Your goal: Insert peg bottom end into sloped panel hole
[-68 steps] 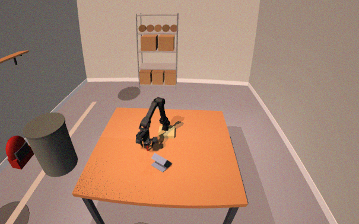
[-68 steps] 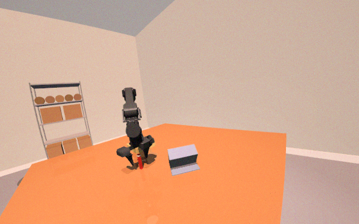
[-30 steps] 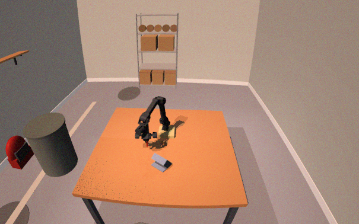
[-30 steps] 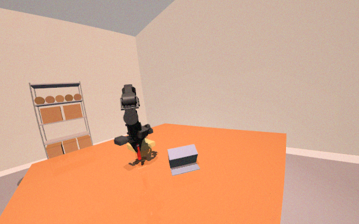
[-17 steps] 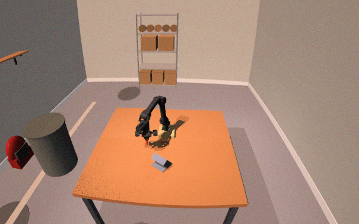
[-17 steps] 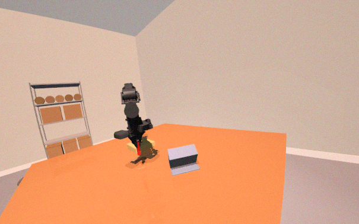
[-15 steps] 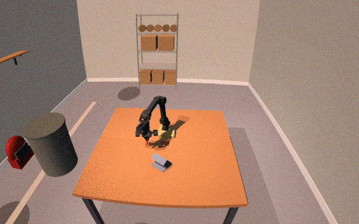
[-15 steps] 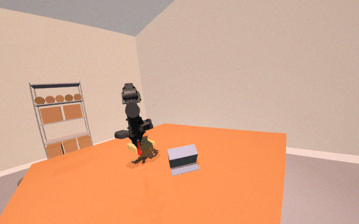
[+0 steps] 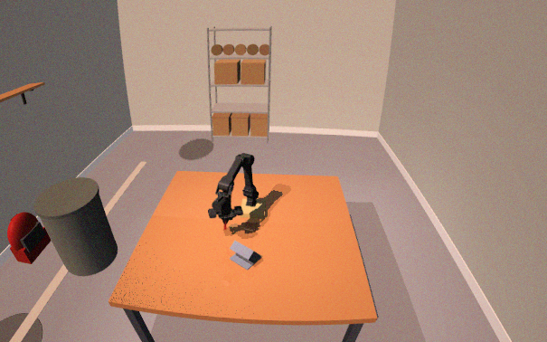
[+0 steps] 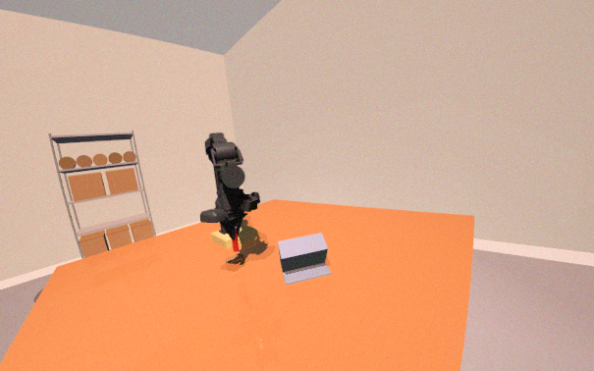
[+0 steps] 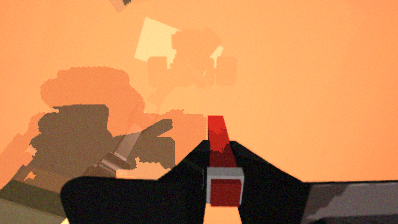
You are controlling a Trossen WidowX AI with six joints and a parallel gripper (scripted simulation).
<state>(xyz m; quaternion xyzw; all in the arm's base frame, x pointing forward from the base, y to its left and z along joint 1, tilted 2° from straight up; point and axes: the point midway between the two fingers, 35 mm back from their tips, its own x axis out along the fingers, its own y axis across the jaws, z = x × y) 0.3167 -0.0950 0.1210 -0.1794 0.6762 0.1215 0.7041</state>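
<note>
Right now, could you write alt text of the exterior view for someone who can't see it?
A black robot arm's gripper is closed on a red peg, pointing it downward above an orange table. Beside it on the table sits a small grey sloped panel; behind, metal shelving holding brown boxes stands by a beige wall.

black robot arm (image 9: 235,174) (image 10: 227,169) bent at the elbow, gripper (image 9: 225,221) (image 10: 235,236) (image 11: 218,147) pointing down, fingers closed on something
</note>
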